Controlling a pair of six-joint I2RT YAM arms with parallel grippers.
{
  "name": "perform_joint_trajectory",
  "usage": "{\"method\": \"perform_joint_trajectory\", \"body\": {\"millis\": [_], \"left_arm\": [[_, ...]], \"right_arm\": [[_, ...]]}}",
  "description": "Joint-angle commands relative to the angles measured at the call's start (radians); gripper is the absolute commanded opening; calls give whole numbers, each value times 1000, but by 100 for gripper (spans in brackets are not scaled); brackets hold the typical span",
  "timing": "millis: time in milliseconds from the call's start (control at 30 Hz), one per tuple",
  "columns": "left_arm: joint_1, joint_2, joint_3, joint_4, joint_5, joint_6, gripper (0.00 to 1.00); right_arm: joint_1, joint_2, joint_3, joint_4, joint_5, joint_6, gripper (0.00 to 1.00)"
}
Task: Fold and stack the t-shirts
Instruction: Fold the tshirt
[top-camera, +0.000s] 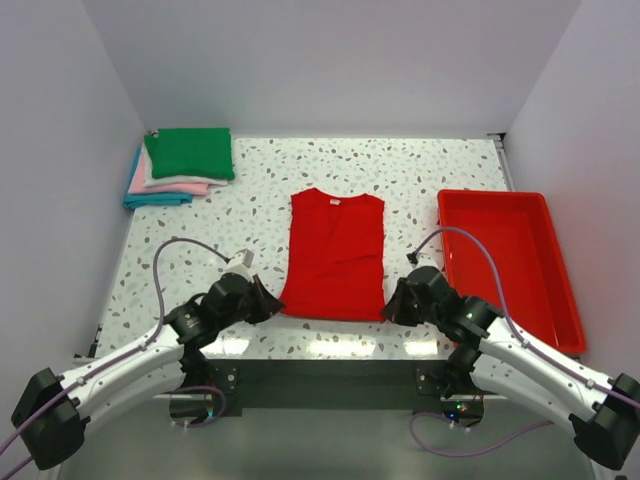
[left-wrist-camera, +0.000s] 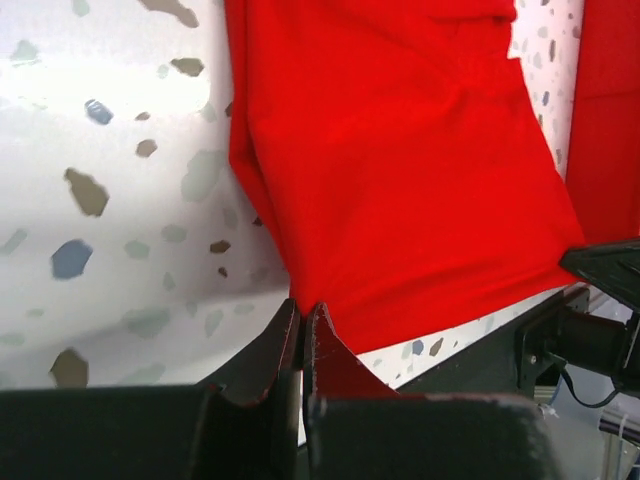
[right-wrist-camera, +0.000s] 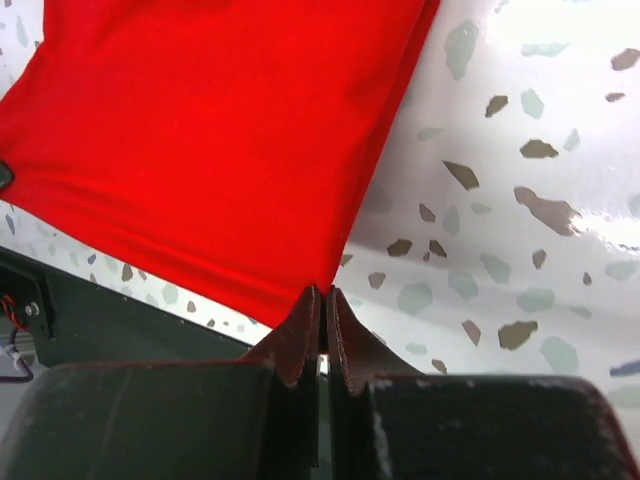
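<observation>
Left fingers (left-wrist-camera: 272, 352) and right fingers (right-wrist-camera: 298, 340) pinch the red t-shirt (top-camera: 335, 255) by its near corners at the table (top-camera: 260, 200) edge.

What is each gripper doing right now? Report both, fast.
Left gripper: closed, pinching the near left corner of the red t-shirt.
Right gripper: closed, pinching its near right corner.
</observation>
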Motion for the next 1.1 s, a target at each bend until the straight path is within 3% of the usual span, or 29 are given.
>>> {"method": "perform_joint_trajectory", "body": {"millis": [0,233,600,933,967,1067], "left_arm": [[-2,-29,119,-238,-115,-5,0],[27,174,408,-214,-184,134,0],[246,584,756,-5,-70,248,0],[386,1089,1101,154,69,312,0],[395,1189,1183,164,97,318,5],[429,1334,1305,144,155,331,42]], "right_arm": [[4,-26,64,-174,77,6,0],[-17,233,392,-212,251,-143,0],[-342,646,763,-37,56,-315,0],[-504,1120,1079,76,-116,-321,0],[-511,1207,1110,72,-121,-323,0],[-545,1313,1237,37,-116,-338,38]]}}
